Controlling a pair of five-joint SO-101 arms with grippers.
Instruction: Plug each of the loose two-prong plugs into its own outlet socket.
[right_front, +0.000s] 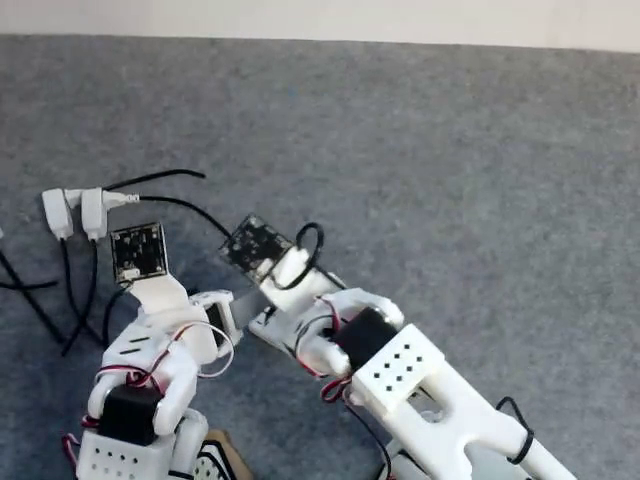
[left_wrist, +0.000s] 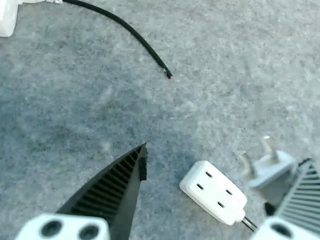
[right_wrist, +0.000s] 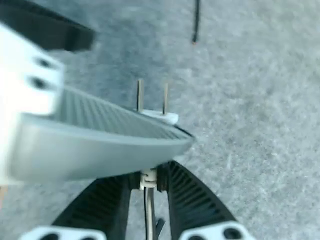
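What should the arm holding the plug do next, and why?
Probably turn the plug so its prongs face the white socket. The right arm's jaws are shut on it, close beside the socket, but the prongs are not aimed at its slots.

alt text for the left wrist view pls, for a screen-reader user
A white outlet socket lies on grey carpet between the left arm's wide-open jaws, its slots facing the camera. A two-prong plug sits just beyond it, prongs bare, beside one jaw. A black cable ends loose farther off.
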